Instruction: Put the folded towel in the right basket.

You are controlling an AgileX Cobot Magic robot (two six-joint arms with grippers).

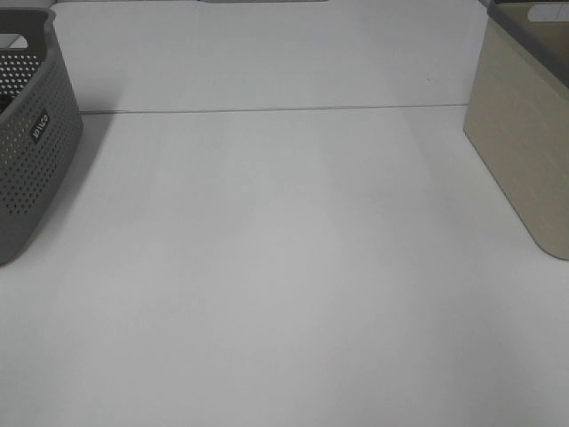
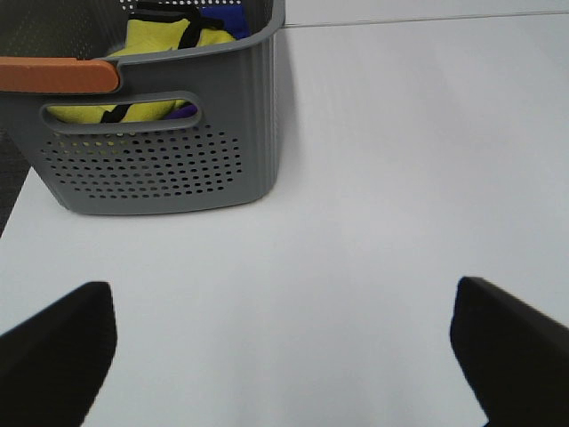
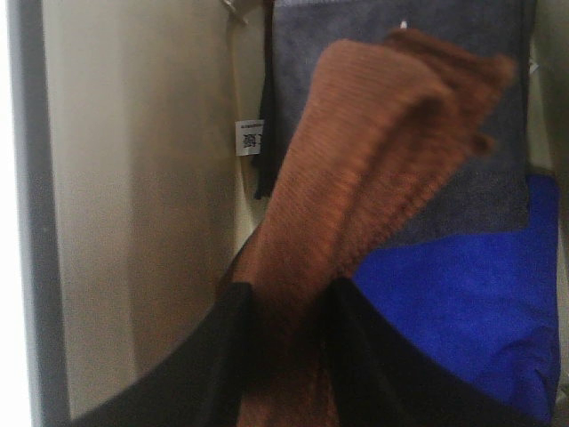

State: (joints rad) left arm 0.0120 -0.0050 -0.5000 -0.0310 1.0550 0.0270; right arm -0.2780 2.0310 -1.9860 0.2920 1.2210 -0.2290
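Observation:
The rust-orange towel point(image 3: 356, 178) shows only in the right wrist view. It hangs bunched from my right gripper point(image 3: 289, 302), which is shut on it inside the beige right basket point(image 3: 133, 205). Below it lie a grey towel point(image 3: 480, 196) and a blue towel point(image 3: 453, 302). The exterior view shows the beige basket point(image 1: 524, 151) at the right edge, with neither gripper in sight. My left gripper point(image 2: 284, 356) is open and empty above the white table, short of the grey basket.
A grey perforated basket point(image 1: 31, 151) stands at the left edge. In the left wrist view this basket point(image 2: 160, 160) holds yellow point(image 2: 160, 40) and blue cloths and has an orange handle point(image 2: 58, 74). A seam point(image 1: 267, 110) crosses the white table.

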